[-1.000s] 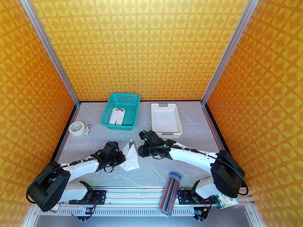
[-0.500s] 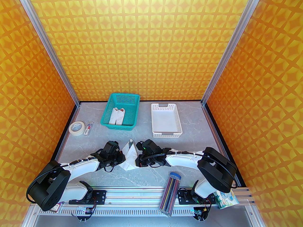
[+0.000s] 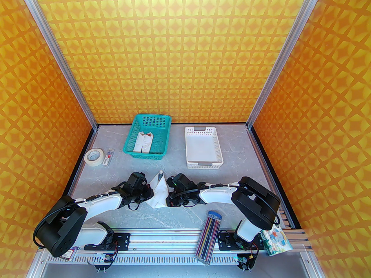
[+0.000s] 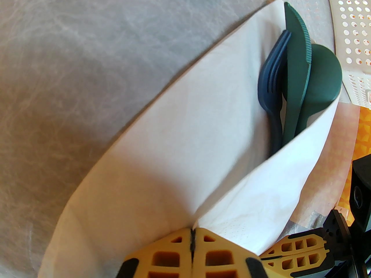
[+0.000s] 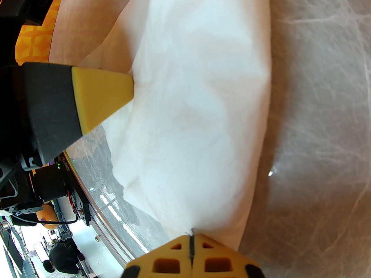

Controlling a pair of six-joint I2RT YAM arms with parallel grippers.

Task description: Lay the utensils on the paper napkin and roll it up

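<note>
Flanking the paper napkin (image 3: 158, 192), low: left gripper (image 4: 192, 231) clamped on it, right gripper (image 5: 191, 237) closed (tips touching it).

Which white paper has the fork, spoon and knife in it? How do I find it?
Look at the grey table, just nearer than the teal basket. The paper napkin there is folded around dark green and blue utensils. The white bundles in the basket have red tips instead.

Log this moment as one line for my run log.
left gripper: shut on paper napkin edge | right gripper: shut on paper napkin edge | utensils: inside the fold, heads poking out
</note>
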